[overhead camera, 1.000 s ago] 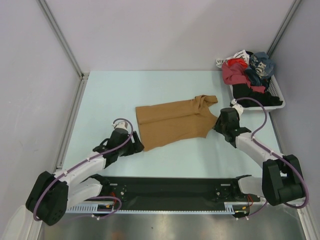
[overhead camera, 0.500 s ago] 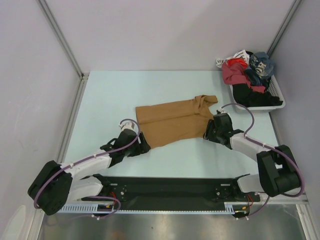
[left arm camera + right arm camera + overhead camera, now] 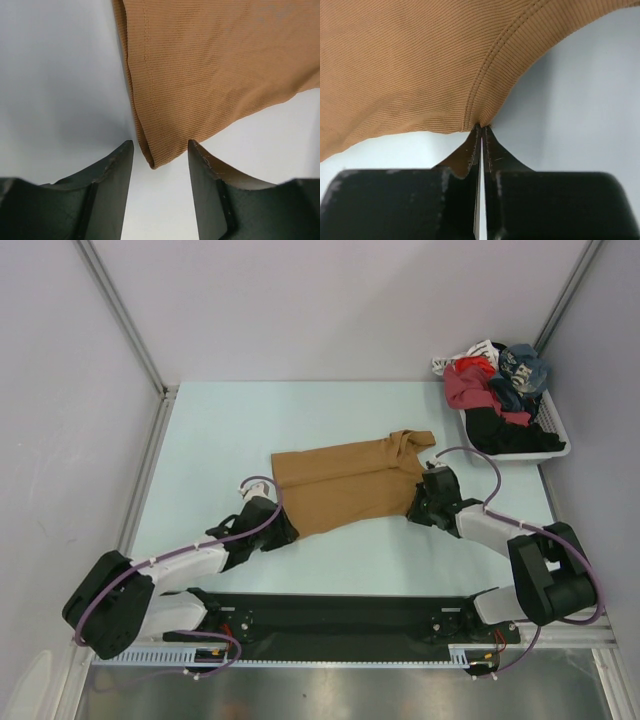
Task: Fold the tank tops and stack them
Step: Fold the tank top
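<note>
1. The tan-brown tank top (image 3: 350, 485) lies flat near the middle of the table (image 3: 220, 430), a little toward the right edge. Its hem faces the left edge and its neck and straps face the right edge.
2. At the far right end of the top, the strap part is rumpled and folded over on itself.
3. The left gripper (image 3: 283, 530) sits low at the top's near left corner. In the left wrist view its fingers (image 3: 112, 170) stand apart, and the corner of the hem lies between the two tips without either one touching it.
4. The right gripper (image 3: 415, 508) sits low at the top's near right edge. In the right wrist view its jaws are pressed together, pinching a small point of the stitched, curved edge of the top.
5. A white basket (image 3: 560, 450) stands at the far right corner of the table. It holds a heap of clothes (image 3: 495, 390) in red, black and blue, with a bit of white at the far side.
</note>
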Controlling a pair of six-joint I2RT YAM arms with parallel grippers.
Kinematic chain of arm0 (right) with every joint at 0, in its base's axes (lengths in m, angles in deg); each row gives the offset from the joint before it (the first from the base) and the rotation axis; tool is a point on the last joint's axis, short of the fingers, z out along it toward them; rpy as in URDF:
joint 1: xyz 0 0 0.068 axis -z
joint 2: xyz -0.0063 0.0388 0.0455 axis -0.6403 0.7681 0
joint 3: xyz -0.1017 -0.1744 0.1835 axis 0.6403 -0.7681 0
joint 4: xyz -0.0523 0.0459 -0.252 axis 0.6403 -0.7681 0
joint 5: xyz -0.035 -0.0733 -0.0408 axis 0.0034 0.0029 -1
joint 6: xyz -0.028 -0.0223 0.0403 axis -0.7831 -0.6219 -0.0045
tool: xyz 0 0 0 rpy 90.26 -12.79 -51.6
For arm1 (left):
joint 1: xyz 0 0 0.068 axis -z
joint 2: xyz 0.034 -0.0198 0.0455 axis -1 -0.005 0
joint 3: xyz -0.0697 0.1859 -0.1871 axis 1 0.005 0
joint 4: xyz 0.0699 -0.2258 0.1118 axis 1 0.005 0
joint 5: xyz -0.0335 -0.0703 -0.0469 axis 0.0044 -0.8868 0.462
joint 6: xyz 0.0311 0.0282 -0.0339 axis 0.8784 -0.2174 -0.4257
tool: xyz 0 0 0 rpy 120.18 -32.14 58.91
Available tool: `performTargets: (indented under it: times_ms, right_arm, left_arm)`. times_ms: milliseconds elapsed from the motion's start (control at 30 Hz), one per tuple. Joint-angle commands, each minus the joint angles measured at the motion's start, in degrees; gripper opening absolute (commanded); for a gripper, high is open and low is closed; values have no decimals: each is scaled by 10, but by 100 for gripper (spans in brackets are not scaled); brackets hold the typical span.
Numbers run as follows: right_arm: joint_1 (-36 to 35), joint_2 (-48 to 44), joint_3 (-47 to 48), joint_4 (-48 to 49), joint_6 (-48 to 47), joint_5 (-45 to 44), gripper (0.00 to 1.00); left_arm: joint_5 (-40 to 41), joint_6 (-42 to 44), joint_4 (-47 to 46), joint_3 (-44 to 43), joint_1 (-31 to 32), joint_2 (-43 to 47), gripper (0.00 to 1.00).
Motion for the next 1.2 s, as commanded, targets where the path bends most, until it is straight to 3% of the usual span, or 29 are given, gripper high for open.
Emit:
performTargets:
  times_ms: [0, 67, 200, 300, 367, 400, 833, 1000, 1167]
  right_arm:
    - [-2, 2, 9, 8, -12, 1, 0]
    - [-2, -10, 5, 5, -13, 1, 0]
    - [-2, -31, 1, -5, -16, -4, 0]
    - [-2, -42, -2, -9, -18, -4, 0]
    - [-2, -48, -1, -15, -20, -1, 0]
    - [-2, -52, -1, -23, -21, 1, 0]
    - [-2, -136, 2, -103, -34, -10, 0]
    - [-3, -136, 27, -119, -45, -7, 0]
    - [-2, -96, 73, -128, -64, 1, 0]
  left_arm:
    - [10, -14, 4, 4, 4, -6, 53]
    - [10, -10, 4, 4, 4, -10, 51]
    - [-1, -6, -1, 0, 7, -20, 30]
    - [2, -13, -4, 5, 17, -16, 28]
    - [2, -19, -10, 15, 23, -6, 17]
    - [4, -20, -11, 18, 26, -4, 2]
    - [-26, -34, 39, 48, 28, 77, 0]
    - [-24, -23, 82, 22, 28, 98, 1]
    - [-17, -15, 119, -38, 24, 61, 0]
